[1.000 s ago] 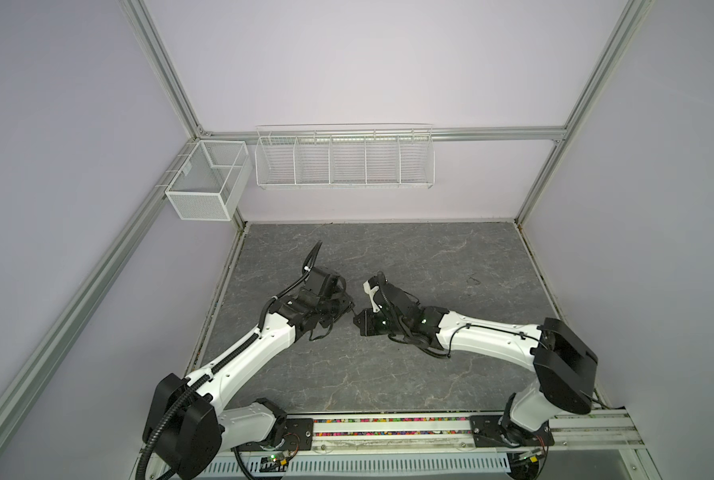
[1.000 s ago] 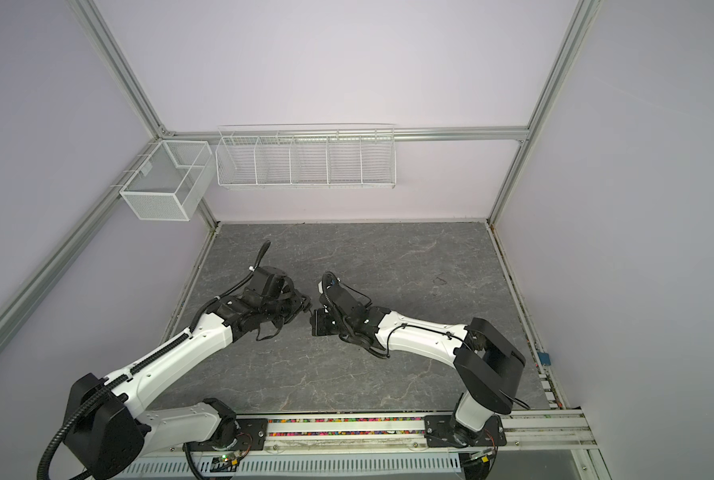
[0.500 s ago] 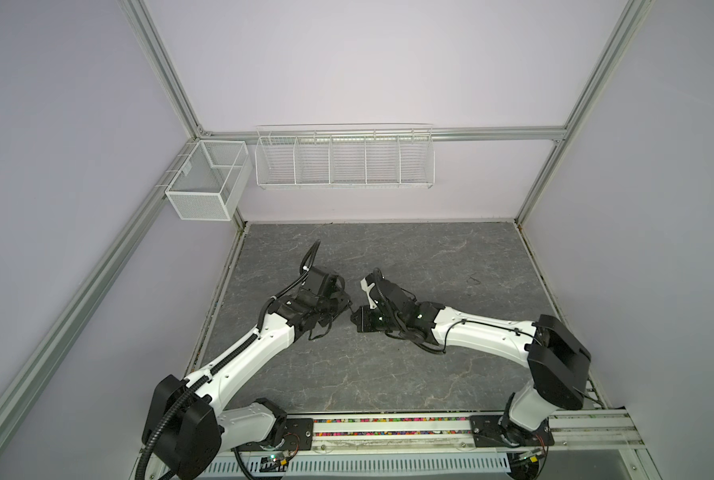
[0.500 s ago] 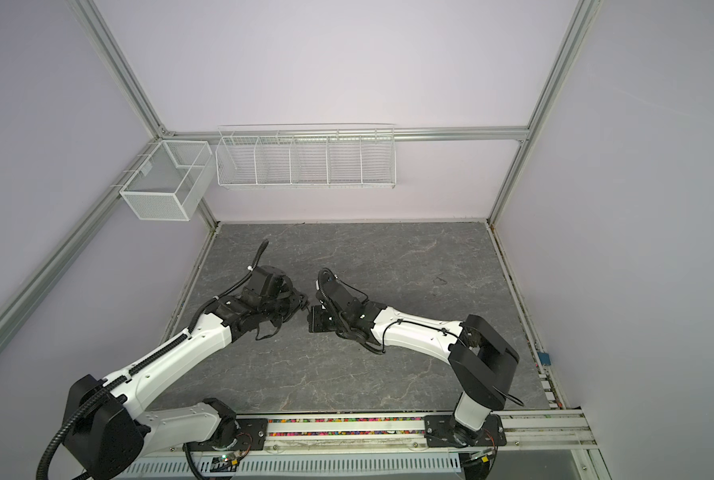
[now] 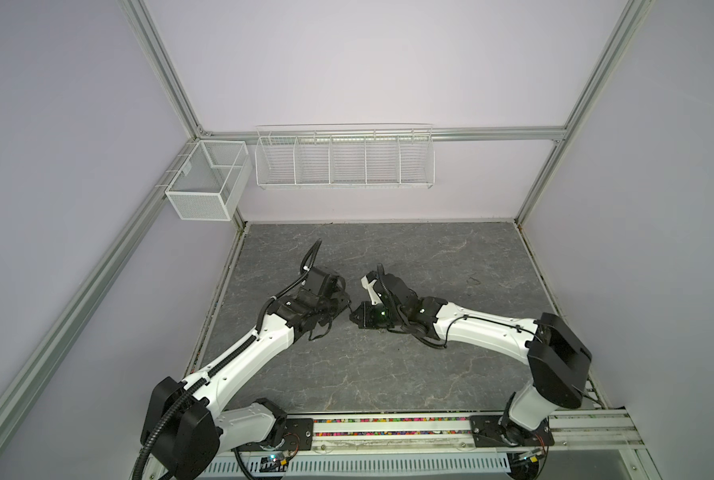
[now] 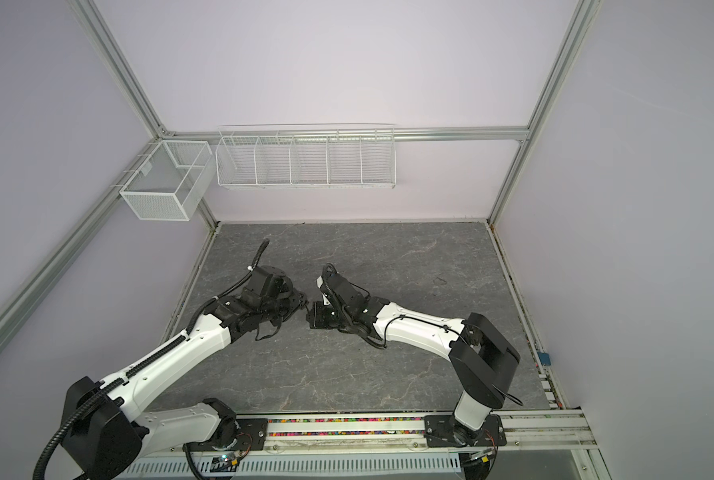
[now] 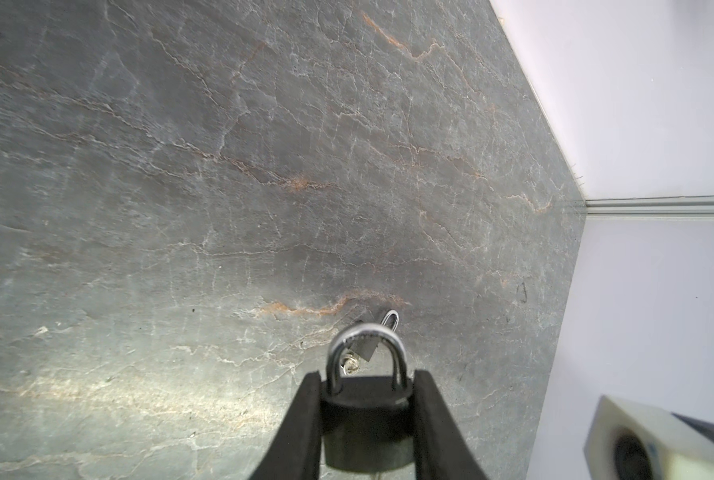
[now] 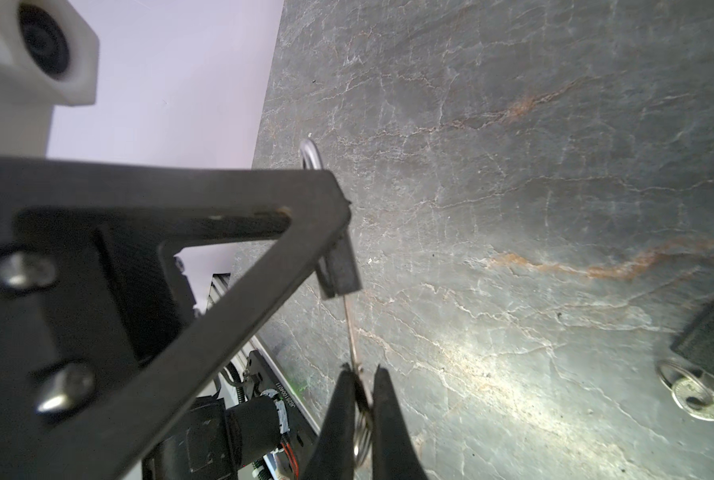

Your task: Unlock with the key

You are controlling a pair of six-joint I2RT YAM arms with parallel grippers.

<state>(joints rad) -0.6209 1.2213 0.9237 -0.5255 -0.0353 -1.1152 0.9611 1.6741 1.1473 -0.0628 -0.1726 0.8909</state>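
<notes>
Left of the desk's (image 5: 430, 374) centre, left arm (image 5: 255, 349) and right arm (image 5: 484, 332) reach low, tips meeting: left claw (image 7: 366, 380) grips the padlock (image 7: 365, 428), right claw (image 8: 363, 372) pinches the key (image 8: 350, 328) against its base.

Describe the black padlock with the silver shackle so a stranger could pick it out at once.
Start at the grey marbled tabletop and look near its middle. There the left gripper clamps a squat black padlock by its sides. Its arched silver shackle marks it off from the thin silver key pinched in the right gripper.
</notes>
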